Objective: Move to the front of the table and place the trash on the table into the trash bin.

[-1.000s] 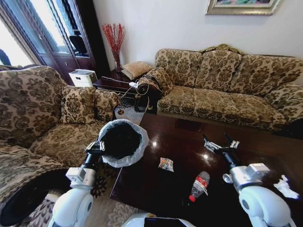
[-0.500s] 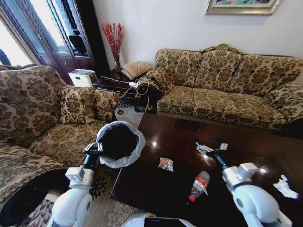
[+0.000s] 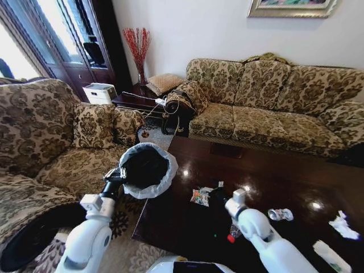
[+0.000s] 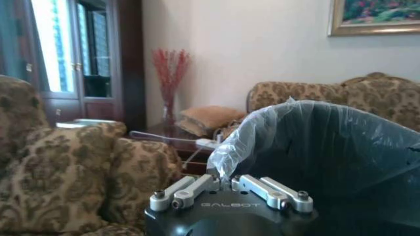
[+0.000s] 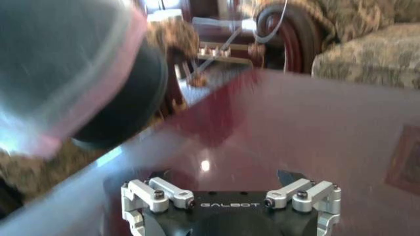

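At the table's [image 3: 284,187] left edge, the left gripper [image 3: 118,176] has its fingers clenched on the rim of the trash bin [image 3: 147,169], holding it beside the table. The right gripper [image 3: 215,192] hovers with fingers spread, just right of a colourful wrapper [image 3: 199,197]. A crumpled white paper [image 3: 343,224] lies far right.

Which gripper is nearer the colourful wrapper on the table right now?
Right. The right gripper hangs over the table just beside the colourful wrapper. The left gripper is off the table's edge, shut on the trash bin rim.
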Motion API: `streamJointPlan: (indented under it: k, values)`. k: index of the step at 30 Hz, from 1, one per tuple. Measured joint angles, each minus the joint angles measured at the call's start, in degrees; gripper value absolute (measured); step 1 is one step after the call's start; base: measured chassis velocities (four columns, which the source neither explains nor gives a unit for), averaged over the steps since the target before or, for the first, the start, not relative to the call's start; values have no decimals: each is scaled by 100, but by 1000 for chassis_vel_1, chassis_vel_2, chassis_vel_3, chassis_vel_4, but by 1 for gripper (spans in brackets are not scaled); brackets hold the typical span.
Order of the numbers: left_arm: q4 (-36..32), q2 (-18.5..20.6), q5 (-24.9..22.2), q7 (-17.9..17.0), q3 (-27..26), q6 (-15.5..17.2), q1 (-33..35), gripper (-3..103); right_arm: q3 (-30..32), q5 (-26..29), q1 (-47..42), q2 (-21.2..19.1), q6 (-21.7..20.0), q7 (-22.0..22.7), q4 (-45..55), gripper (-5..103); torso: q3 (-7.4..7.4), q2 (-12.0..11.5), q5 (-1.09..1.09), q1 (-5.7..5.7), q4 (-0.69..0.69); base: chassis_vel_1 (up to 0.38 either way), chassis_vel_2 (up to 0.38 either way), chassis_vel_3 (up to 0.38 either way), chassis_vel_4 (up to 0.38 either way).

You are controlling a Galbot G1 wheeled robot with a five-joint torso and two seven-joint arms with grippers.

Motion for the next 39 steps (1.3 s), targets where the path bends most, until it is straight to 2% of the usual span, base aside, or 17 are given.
streamJointPlan:
  k: [4, 12, 17, 24, 26, 27, 30, 32, 37, 39]
  values:
    - [3, 211, -197, 18, -96, -33, 155, 3, -512, -24, 474, -218, -68, 31, -356, 100, 0, 0, 2, 0, 4, 0, 0, 0, 0]
    - [64, 326, -284, 22, -105, -9, 15, 3, -1150, 32, 947, -482, -212, 44, -641, 100, 0, 0, 2, 0, 3, 0, 0, 0, 0]
    - [84, 310, -302, 16, -80, 39, -54, 3, -1365, 45, 1027, -656, -271, 75, -674, 100, -1, 0, 1, -1, 2, 0, 0, 0, 0]
    - [6, 243, -309, 13, -83, 74, -58, 3, -1521, 27, 1099, -683, -273, 133, -823, 102, -1, 0, 2, -1, 2, 0, 0, 0, 0]
    - [-38, 212, -309, 13, -91, 91, -59, 3, -1567, 8, 1144, -676, -275, 141, -882, 94, -1, 0, 2, -1, 2, 0, 0, 0, 0]
    - [-38, 212, -309, 13, -91, 91, -59, 3, -1567, 8, 1144, -676, -275, 141, -882, 94, -1, 0, 2, -1, 2, 0, 0, 0, 0]
    - [-101, 162, -310, 13, -93, 110, -52, 3, -1584, 6, 1170, -656, -305, 207, -884, 79, -1, 0, 1, -1, 2, 0, 0, 0, 0]
    - [-108, 154, -309, 13, -92, 114, -49, 3, -1584, 6, 1171, -648, -306, 222, -885, 79, -1, 0, 1, -1, 2, 0, 0, 0, 0]
    - [-133, 153, -311, 5, -99, 131, -59, 3, -1533, -1, 1088, -603, -302, 300, -862, 52, -1, 1, 1, -1, 2, 0, 0, 0, 0]
    - [-135, 154, -313, 3, -100, 136, -67, 3, -1507, -6, 1064, -593, -297, 316, -849, 52, -1, 1, 1, -1, 2, 0, 0, 0, 0]
